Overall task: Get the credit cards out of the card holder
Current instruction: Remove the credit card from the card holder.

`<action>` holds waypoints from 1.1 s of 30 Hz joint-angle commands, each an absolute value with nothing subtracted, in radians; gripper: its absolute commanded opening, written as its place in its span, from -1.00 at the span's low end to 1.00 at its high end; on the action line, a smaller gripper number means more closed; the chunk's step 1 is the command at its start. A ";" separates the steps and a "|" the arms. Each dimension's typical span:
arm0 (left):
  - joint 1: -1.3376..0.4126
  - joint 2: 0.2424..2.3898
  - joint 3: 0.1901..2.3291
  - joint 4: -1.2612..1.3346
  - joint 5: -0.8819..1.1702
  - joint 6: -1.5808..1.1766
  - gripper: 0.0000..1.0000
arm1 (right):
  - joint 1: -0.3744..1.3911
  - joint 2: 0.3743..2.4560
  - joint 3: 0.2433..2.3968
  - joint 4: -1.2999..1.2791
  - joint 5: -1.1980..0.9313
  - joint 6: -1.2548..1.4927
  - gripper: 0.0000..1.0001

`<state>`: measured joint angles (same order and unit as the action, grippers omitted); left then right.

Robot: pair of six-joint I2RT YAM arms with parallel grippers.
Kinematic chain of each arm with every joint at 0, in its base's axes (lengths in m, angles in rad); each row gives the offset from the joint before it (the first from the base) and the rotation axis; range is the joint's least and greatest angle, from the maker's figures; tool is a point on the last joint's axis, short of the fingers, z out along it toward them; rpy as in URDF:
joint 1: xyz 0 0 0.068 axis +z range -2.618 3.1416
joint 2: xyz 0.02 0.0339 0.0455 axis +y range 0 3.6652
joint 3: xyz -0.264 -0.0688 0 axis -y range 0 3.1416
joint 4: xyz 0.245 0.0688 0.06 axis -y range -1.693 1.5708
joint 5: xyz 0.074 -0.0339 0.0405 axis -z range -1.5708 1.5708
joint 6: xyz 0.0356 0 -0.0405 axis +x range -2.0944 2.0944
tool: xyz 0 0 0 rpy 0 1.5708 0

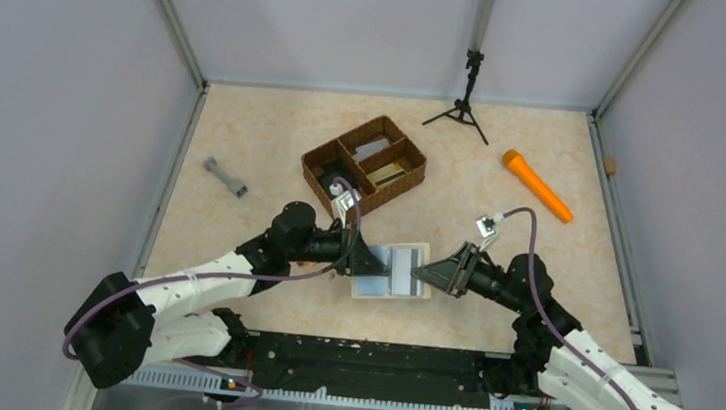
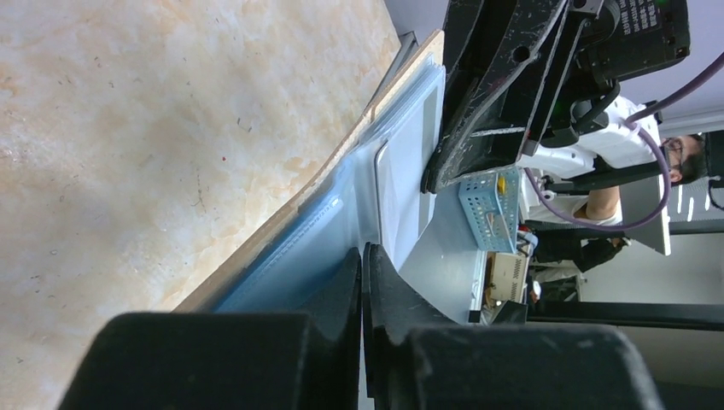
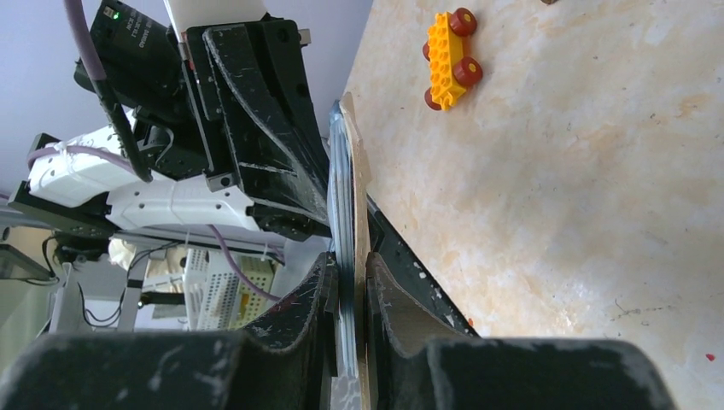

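The card holder [image 1: 391, 271] is spread open, pale blue side up, close to the front edge of the table [image 1: 574, 266], between the two arms. At least one whitish credit card [image 2: 399, 192] is seen tucked in a pocket. How many are inside cannot be told. The holder's middle, by the whitish card's edge, is reached by the left gripper [image 1: 374, 262], whose fingers are pressed fully together. Its right edge is taken between the fingers of the right gripper [image 3: 350, 299], which sit close on either side and appear to clamp it, perhaps only lightly.

Judged from this, the cards are not yet out. The chief risk is that the right grip is on the holder and the left may not be on a card. If the grippers are pulled apart, the lining may be stretched or slip free. If one grip is eased, the soft holder may fold shut or drop askew. A card is thin and smooth, so it may be bent or lost if caught only by its rim.

The wicker tray [image 1: 403, 189] stands just behind the left gripper, so that arm is given little room rearward. To the right, the table is open as far as the orange torch [image 1: 537, 185]. The front edge is near, and a dropped card might slide off there.
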<state>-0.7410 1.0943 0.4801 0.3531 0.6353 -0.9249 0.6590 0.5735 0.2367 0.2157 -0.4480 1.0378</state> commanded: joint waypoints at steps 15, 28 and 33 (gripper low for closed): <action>-0.770 1.220 0.482 0.604 0.717 -1.030 -0.75 | 0.670 0.687 0.219 0.440 -0.526 1.098 -1.00; -0.762 1.237 0.457 0.717 0.687 -1.089 -0.76 | 0.670 0.683 0.238 0.306 -0.502 0.980 -1.00; -0.758 1.257 0.464 0.718 0.700 -1.100 -0.46 | 0.670 0.636 0.267 0.196 -0.481 0.897 -1.00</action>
